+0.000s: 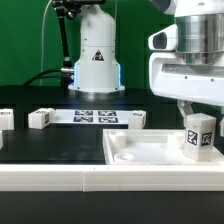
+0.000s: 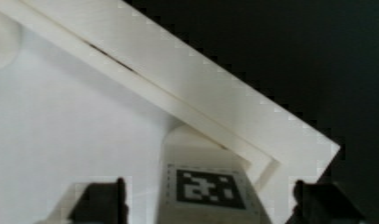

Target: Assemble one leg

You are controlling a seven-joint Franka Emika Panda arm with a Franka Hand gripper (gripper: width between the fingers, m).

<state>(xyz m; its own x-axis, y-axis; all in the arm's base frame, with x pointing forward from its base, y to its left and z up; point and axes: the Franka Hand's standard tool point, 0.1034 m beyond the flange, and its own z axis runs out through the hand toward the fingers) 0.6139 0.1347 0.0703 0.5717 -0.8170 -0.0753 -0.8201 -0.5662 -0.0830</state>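
The jaws hang spread, one of the fingers [image 2: 102,200] on either side of the leg [image 1: 197,133], with a gap showing at each flank. The leg sits at the three o'clock end of the white tabletop [image 1: 160,150] on the dark worktop [image 1: 50,142], its tag facing outward.

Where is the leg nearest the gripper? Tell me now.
At the exterior view's right, the leg stands on the tabletop near its corner, directly below the gripper, between its open jaws.
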